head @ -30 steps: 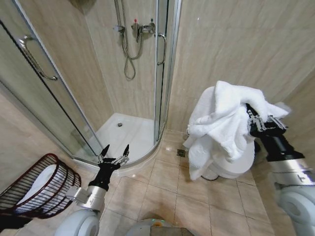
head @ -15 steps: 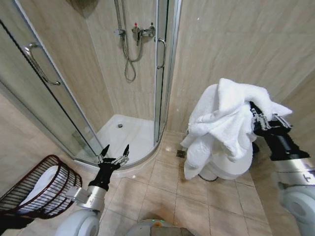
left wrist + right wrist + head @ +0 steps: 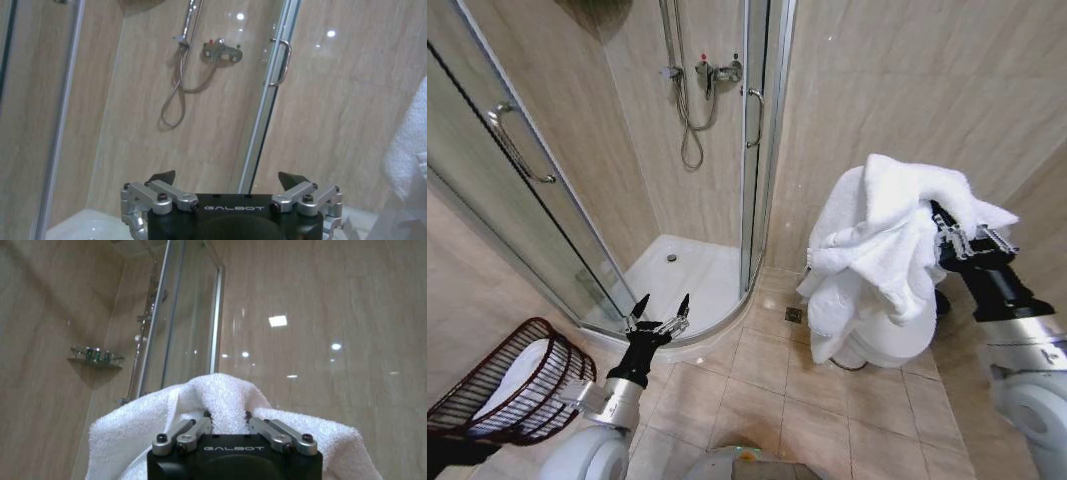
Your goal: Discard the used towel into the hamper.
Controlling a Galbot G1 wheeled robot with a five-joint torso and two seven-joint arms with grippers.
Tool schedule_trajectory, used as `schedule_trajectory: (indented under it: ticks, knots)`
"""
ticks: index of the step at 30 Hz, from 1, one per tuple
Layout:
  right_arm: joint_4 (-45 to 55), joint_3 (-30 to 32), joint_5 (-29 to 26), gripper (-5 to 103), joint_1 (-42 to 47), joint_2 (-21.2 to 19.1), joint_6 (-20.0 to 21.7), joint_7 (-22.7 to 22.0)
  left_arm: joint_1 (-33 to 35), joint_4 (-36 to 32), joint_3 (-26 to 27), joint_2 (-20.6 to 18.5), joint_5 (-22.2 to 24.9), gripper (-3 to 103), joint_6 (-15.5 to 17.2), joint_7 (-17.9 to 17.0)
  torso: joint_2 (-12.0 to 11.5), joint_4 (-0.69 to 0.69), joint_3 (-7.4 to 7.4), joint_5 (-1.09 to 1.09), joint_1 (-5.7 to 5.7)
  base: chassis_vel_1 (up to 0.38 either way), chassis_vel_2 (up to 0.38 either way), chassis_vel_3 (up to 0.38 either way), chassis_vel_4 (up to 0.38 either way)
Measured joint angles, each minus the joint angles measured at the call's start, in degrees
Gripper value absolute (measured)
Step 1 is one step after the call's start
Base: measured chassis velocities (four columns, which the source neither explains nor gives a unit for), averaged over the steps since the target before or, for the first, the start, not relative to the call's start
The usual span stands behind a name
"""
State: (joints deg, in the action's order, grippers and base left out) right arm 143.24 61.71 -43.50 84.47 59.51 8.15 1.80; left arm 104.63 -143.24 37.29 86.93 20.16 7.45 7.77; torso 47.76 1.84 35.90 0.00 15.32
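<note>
A bulky white towel [image 3: 877, 250] hangs in the air at the right, and my right gripper [image 3: 949, 240] is shut on a fold of it. In the right wrist view the towel [image 3: 133, 435] bulges up between the closed fingers [image 3: 193, 430]. The hamper [image 3: 517, 385], a low dark reddish-brown open-weave basket, lies tilted on the floor at the lower left with something white inside. My left gripper [image 3: 660, 305] is held low at the left, open, with nothing between its fingers; the left wrist view shows its spread fingertips [image 3: 163, 176].
A glass corner shower cubicle [image 3: 677, 150] with a white tray [image 3: 677, 275] stands ahead. A white toilet [image 3: 897, 335] sits under the hanging towel. Beige tiled floor [image 3: 777, 390] lies between hamper and toilet. Tiled walls close the right side.
The whole picture has shifted slightly, so the camera moved. The towel's hanging folds have swung a little under the right gripper. The left gripper is unchanged.
</note>
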Motion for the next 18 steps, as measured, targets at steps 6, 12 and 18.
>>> schedule_trajectory:
  ticks: [6,12,18]
  knots:
    - [0.0,-0.9,0.2,15,-0.9,0.8,0.0,0.1,0.0,0.0,0.0,0.0,0.0,100,0.0,0.0,1.4,0.00,0.76,0.00,0.62,0.000,0.000,0.000,0.000]
    - [0.0,-1.4,0.6,15,-1.1,0.8,0.3,0.0,0.0,0.0,0.0,0.0,0.0,100,0.0,0.0,3.1,0.00,1.74,0.00,1.40,0.000,0.000,0.000,0.000]
    - [0.0,-1.5,1.1,15,-0.7,1.0,0.4,0.0,0.0,0.0,0.0,0.0,0.0,100,0.0,0.0,4.6,0.00,2.60,0.00,2.04,0.000,0.000,0.000,0.000]
